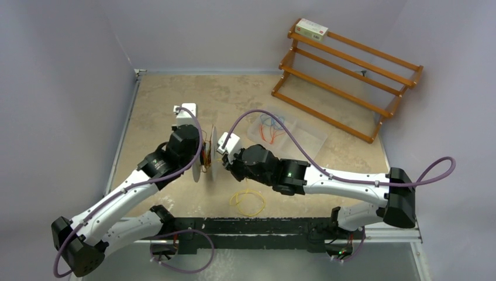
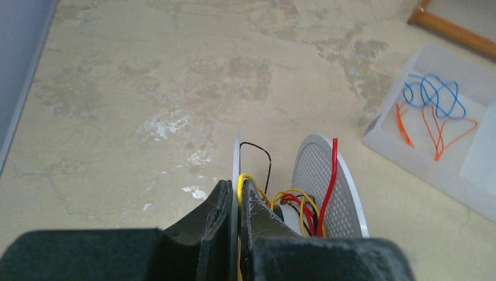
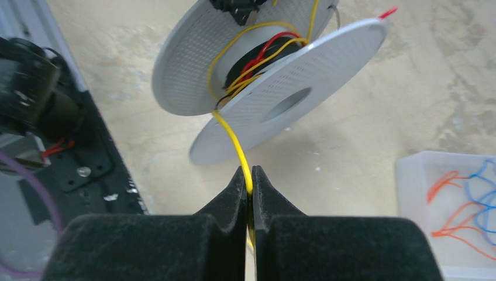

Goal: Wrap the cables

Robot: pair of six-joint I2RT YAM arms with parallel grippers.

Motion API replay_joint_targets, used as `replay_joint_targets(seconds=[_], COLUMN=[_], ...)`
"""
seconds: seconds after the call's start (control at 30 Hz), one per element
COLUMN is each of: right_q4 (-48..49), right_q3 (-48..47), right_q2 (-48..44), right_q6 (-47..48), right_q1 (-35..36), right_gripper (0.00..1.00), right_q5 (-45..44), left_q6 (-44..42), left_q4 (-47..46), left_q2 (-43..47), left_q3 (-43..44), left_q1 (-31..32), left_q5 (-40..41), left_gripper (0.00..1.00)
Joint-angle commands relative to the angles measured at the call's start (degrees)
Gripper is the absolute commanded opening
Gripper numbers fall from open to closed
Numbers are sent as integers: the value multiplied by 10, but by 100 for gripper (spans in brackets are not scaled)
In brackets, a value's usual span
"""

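Observation:
A white perforated spool (image 1: 206, 155) is held upright between the two arms. My left gripper (image 2: 238, 186) is shut on one spool flange (image 2: 236, 158), with yellow cable (image 2: 248, 178) beside the finger. Red, black and yellow wires (image 2: 298, 202) are wound on the core; the other flange (image 2: 339, 187) stands to the right. My right gripper (image 3: 248, 175) is shut on the yellow cable (image 3: 234, 143), which runs taut from the spool (image 3: 275, 88) to its jaws. The loose rest of the yellow cable (image 1: 248, 202) lies coiled on the table near the front edge.
A clear plastic tray (image 1: 304, 137) with blue and orange wires (image 1: 270, 126) lies right of the spool; it also shows in the left wrist view (image 2: 433, 111) and the right wrist view (image 3: 462, 205). A wooden rack (image 1: 345, 76) holding a small box (image 1: 311, 28) stands at the back right.

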State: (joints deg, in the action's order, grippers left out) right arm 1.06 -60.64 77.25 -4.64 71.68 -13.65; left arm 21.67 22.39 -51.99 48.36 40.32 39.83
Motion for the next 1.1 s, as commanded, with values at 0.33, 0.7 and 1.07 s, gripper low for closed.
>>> replay_joint_targets(seconds=[0.33,0.7,1.07], right_q4=[74,134,161], right_q3=[7,32,33], right_q2=[-32,-52,-36], right_q6=[179,185,173], right_q1=[-28,-92,-126], right_gripper=[2,15,21], right_q5=[-149,-135,-144], left_q6=[-57,-74,-96], left_q4=[6,11,16], left_q2=[-19,-2,37], left_q3=[34,29,28], left_q1=[2,5,6], left_q5=[-167,-230,-282], left_gripper=[0,0,0])
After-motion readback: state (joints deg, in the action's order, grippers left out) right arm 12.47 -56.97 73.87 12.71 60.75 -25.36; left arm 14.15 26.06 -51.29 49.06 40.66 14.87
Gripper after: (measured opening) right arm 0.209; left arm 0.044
